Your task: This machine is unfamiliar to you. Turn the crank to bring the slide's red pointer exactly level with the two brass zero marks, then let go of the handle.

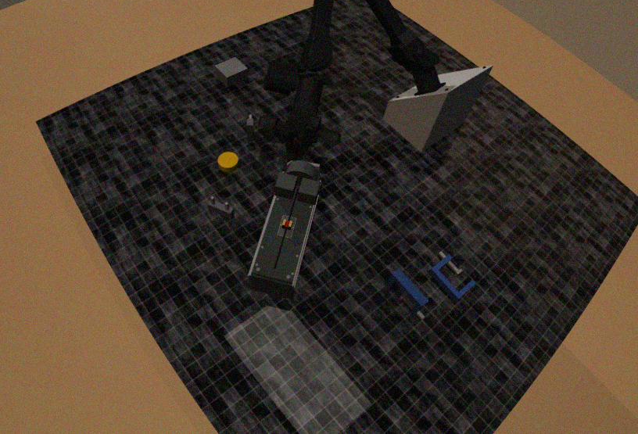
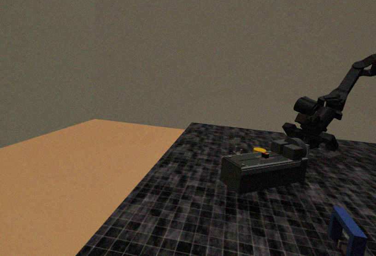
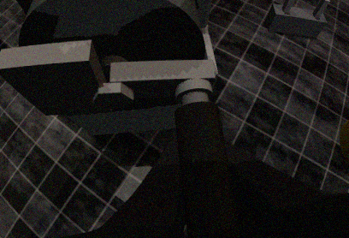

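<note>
The machine (image 1: 281, 243) (image 2: 261, 169) is a long dark box on the checkered mat. Its slide carries a red pointer (image 1: 286, 224) (image 2: 266, 155) near the middle of the track, with brass marks close beside it. I cannot tell whether they are exactly level. At the box's far end sits the round crank housing (image 1: 301, 166) (image 3: 115, 7). A grey crank arm (image 3: 162, 69) carries a dark handle (image 3: 197, 127). My gripper (image 1: 299, 156) (image 2: 305, 144) is low at that end and shut on the handle. Its fingers are dark shapes in the wrist view.
A yellow disc (image 1: 227, 160) (image 2: 259, 149), a small grey bracket (image 1: 220, 205) (image 3: 298, 20), a small peg (image 1: 249, 120) and a grey block (image 1: 231, 69) lie left of the machine. Blue clamp pieces (image 1: 410, 287) (image 1: 453, 278) (image 2: 347, 231) lie to the right. The arm's white wedge base (image 1: 438, 105) stands behind.
</note>
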`<state>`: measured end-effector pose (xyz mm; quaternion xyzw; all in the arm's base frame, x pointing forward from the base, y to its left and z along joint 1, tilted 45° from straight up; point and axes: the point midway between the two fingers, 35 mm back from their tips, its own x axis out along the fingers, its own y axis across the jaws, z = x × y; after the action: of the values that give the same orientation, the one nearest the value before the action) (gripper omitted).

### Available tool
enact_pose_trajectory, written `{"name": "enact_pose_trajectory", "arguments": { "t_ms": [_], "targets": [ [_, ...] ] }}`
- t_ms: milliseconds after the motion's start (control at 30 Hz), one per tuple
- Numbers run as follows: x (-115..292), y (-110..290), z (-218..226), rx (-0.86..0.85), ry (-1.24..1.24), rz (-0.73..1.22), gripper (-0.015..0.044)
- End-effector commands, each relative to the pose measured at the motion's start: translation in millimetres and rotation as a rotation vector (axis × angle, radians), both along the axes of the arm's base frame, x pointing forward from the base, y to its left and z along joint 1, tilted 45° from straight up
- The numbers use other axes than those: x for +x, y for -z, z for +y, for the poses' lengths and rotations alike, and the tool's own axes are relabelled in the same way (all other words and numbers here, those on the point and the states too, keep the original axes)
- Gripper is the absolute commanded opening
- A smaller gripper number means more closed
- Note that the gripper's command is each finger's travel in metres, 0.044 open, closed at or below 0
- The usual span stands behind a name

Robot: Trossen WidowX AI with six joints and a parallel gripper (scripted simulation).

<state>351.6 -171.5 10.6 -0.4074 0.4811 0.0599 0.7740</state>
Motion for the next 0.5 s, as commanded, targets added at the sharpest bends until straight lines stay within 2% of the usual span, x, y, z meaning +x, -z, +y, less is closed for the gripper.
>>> {"name": "enact_pose_trajectory", "arguments": {
  "t_ms": [0,467],
  "targets": [
    [-0.9,4.1,-3.4,-0.002,0.001,0.004,0.0000],
    [-3.5,12.1,-6.7,-0.003,0.001,0.004,0.0000]
  ]
}}
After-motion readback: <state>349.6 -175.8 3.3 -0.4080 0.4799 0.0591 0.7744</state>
